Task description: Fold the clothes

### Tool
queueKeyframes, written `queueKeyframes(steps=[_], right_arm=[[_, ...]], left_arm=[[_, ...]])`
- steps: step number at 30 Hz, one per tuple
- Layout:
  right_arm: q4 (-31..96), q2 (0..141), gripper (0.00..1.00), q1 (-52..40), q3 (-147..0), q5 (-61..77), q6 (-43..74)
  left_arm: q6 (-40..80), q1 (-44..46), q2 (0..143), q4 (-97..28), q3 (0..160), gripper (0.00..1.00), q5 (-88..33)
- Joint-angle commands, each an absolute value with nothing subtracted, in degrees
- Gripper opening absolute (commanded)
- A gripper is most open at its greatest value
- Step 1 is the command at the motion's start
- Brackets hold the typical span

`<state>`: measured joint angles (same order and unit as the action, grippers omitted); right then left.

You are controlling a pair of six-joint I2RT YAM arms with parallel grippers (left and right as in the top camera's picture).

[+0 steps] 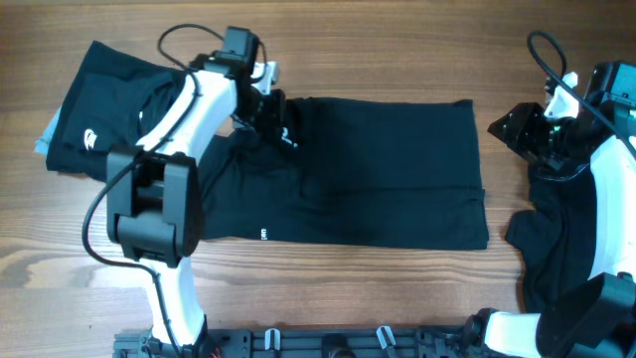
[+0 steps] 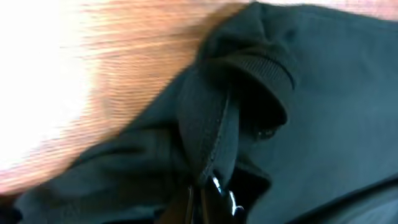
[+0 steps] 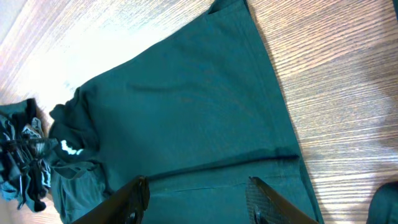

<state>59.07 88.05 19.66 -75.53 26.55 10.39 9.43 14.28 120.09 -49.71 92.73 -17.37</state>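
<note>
One of the clothes, a black shirt point(image 1: 388, 169), lies spread flat across the middle of the table. My left gripper point(image 1: 278, 117) is at its far left corner, shut on a ribbed fold of the shirt point(image 2: 261, 62). In the left wrist view the fingers point(image 2: 202, 208) pinch that bunched fabric from below. My right gripper point(image 1: 509, 127) hovers just off the shirt's far right corner and stands open. Its two fingers point(image 3: 134, 199) frame the flat shirt point(image 3: 186, 106) with nothing between them.
A folded black garment with a small white logo point(image 1: 104, 124) lies at the far left. Another crumpled black garment point(image 1: 552, 239) lies at the right under the right arm. Bare wooden table point(image 1: 397, 50) runs along the back and front edges.
</note>
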Motion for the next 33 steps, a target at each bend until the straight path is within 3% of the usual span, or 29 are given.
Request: queueKeyframes(steps=[1,3,8,11,23,29,32,33], right_arm=[[58.76,88.68,0.55,19.46,-76.01,26.46,10.66],[58.76,88.68,0.55,19.46,-76.01,26.46,10.68],[58.61,88.68,0.55,19.46,-76.01,26.46,10.66],[58.52,88.68,0.55,19.46,-76.01,26.46,10.66],[58.5,88.68,0.55,19.46,-76.01,26.48,10.68],[58.48,88.68,0.55,19.46,-76.01,26.48,10.68],[58.5,88.68,0.55,19.46,-76.01,26.46,10.68],[58.5,88.68,0.55,19.46,-76.01,26.46,10.68]], left_arm=[[12.95,17.63,118.83,-50.7,92.58,0.11,-7.99],[14.02,18.06,118.8,-50.59,92.6,0.15,-2.28],[13.19,18.0,118.17,-48.4,93.51,0.22,-6.94],[12.64,18.44,118.24,-46.94,93.49,0.14,-12.56],[12.43,24.12,118.28,-45.98,93.32,0.06,-14.41],[12.4,22.04,115.04,-50.48,93.93,0.11,-13.8],[12.4,19.86,111.72,-50.63,93.93,0.24,-7.81],[12.1,19.03,111.53,-50.39,93.93,0.33,-6.52]])
